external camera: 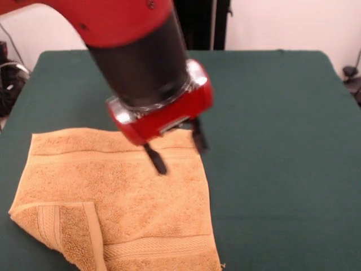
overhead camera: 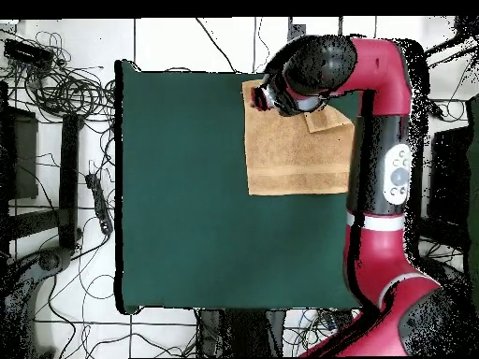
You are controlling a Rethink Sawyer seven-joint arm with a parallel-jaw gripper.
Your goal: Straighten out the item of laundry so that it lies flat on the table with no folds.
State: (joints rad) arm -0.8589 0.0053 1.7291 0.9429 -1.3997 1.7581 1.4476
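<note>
The red-and-black gripper (external camera: 176, 148) hung released above the orange-tan terry towel (external camera: 141, 192) on the dark green surface (external camera: 271, 141); next, probably, grasping the folded-over corner (external camera: 62, 228).

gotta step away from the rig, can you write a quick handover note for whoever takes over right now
Gripper: open, empty, over the towel's near right part in the front view; contact unclear.
Towel: at one side of the table, running off the front view's bottom edge, mostly spread.
Done: most of the towel lies flat.
Left: one corner is folded back over the towel, at lower left in the front view. Unfold it and smooth it out.
</note>
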